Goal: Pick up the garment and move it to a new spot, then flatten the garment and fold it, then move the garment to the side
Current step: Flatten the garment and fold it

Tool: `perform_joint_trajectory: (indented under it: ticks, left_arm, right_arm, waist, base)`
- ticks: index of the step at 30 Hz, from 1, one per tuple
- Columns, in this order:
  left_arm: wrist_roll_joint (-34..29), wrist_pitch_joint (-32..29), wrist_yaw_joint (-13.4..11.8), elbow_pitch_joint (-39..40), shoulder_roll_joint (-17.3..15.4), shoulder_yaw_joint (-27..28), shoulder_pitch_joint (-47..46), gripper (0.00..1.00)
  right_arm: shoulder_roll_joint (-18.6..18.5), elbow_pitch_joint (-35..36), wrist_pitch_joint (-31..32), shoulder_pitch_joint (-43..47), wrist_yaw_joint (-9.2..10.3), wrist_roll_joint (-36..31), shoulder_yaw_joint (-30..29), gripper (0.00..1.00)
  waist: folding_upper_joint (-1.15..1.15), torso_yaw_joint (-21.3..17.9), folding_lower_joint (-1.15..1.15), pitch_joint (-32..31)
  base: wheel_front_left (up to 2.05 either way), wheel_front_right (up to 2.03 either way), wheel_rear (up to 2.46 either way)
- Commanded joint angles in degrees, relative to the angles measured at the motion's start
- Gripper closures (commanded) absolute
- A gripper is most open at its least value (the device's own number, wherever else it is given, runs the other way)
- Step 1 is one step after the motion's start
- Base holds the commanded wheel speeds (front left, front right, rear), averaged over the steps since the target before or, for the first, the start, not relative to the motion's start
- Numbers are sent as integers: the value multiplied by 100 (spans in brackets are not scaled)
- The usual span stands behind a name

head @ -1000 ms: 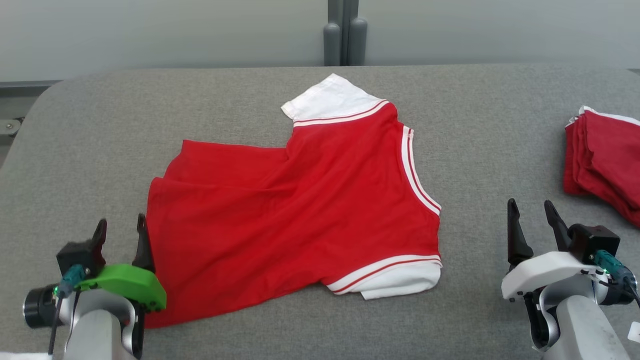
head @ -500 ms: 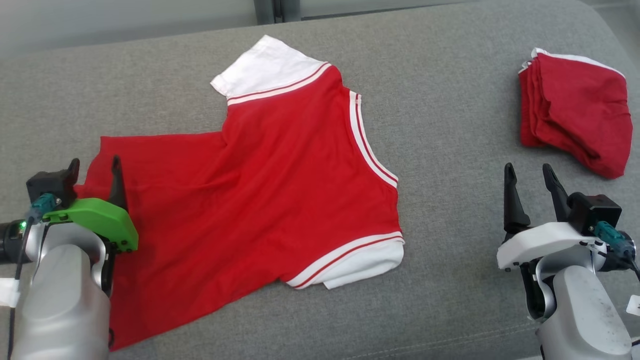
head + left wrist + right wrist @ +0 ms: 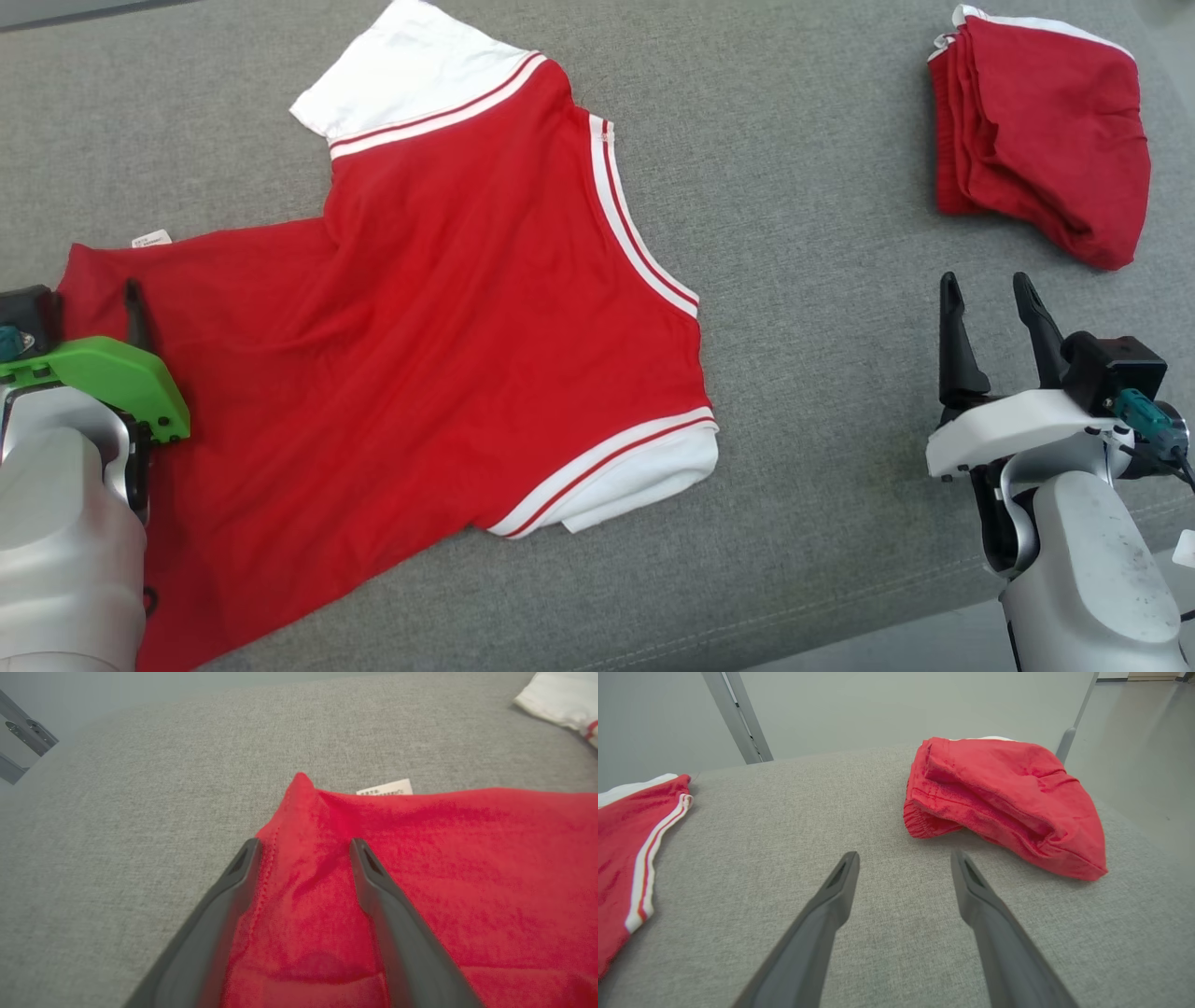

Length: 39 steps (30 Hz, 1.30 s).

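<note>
Our left tool [image 3: 304,843] is now down at a corner of the red garment [image 3: 448,308], wide open, our right tool [image 3: 985,280] wide open, both empty

I see one white tag [image 3: 385,787] poking out at the edge of the red garment [image 3: 444,868]; print too small, can't read anything.

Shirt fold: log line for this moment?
shirt: laid out, creased | left gripper: open over shirt corner | right gripper: open, empty | red pile: far right
</note>
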<state>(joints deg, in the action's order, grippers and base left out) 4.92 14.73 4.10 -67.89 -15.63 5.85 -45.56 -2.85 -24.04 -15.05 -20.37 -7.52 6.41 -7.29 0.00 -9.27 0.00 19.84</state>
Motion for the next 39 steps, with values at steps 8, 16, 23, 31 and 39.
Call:
perform_joint_trajectory:
  ticks: [8,16,23,31,39]
  left_arm:
    - [-115,48,-98,314,-115,-197,-436,100]
    - [-254,50,-292,826,-413,-283,-970,100]
    - [-160,47,-498,1040,-691,-142,-1233,76]
    - [65,47,-490,1401,-250,-51,-468,0]
    - [260,47,-425,2323,477,147,937,0]
  right_arm:
    - [-13,46,-16,-143,7,52,7,0]
    - [-12,112,-16,-320,7,114,120,0]
    - [-13,154,-16,-359,7,176,188,0]
    - [-13,165,-16,-235,7,220,193,0]
    - [-15,-3,-16,56,7,325,511,0]
  waist:
    - [0,-8,0,209]
    - [0,-201,0,482]
    - [0,-396,0,578]
    - [0,-207,0,158]
    - [0,170,0,-568]
  base:
    - [0,0,0]
    - [0,0,0]
    - [0,0,0]
    - [0,0,0]
    - [0,0,0]
